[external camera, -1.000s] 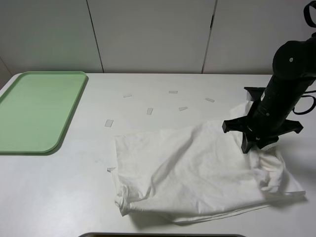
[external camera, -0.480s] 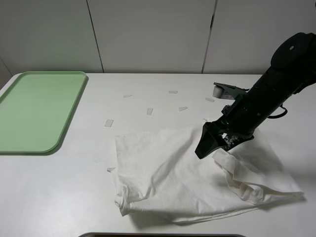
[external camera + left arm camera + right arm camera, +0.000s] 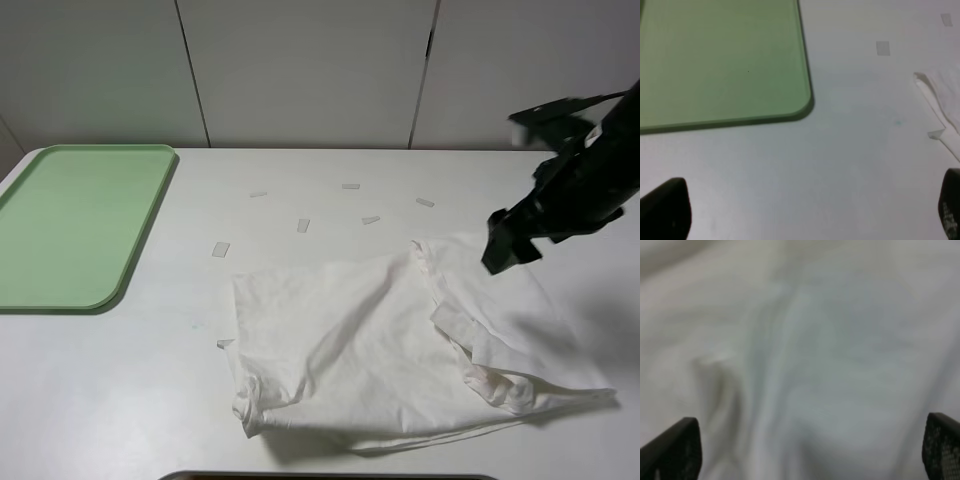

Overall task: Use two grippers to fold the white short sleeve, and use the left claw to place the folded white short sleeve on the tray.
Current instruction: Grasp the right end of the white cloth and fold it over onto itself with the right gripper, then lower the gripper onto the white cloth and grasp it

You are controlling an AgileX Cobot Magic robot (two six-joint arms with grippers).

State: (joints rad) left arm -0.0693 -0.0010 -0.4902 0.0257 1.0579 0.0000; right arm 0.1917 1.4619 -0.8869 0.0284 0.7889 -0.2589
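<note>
The white short sleeve [image 3: 380, 345] lies crumpled on the table at centre right, its right part flopped over in loose folds. My right gripper [image 3: 508, 247] hovers above the shirt's far right edge, open and empty. In the right wrist view its two black fingertips [image 3: 671, 449] stand wide apart over blurred white cloth [image 3: 805, 350]. The pale green tray [image 3: 75, 220] lies empty at the far left. The left gripper [image 3: 807, 210] is open over bare table between the tray's corner [image 3: 790, 107] and the shirt's edge [image 3: 937, 100]. The left arm does not show in the exterior view.
Several small pale tape strips [image 3: 303, 225] lie scattered on the table behind the shirt; two show in the left wrist view [image 3: 883, 48]. White cabinet panels stand behind the table. The white table [image 3: 150, 380] is bare between tray and shirt.
My right gripper dragged the shirt's right part leftward, let it go, and rose back up to the right. The cloth now lies folded over toward the middle.
</note>
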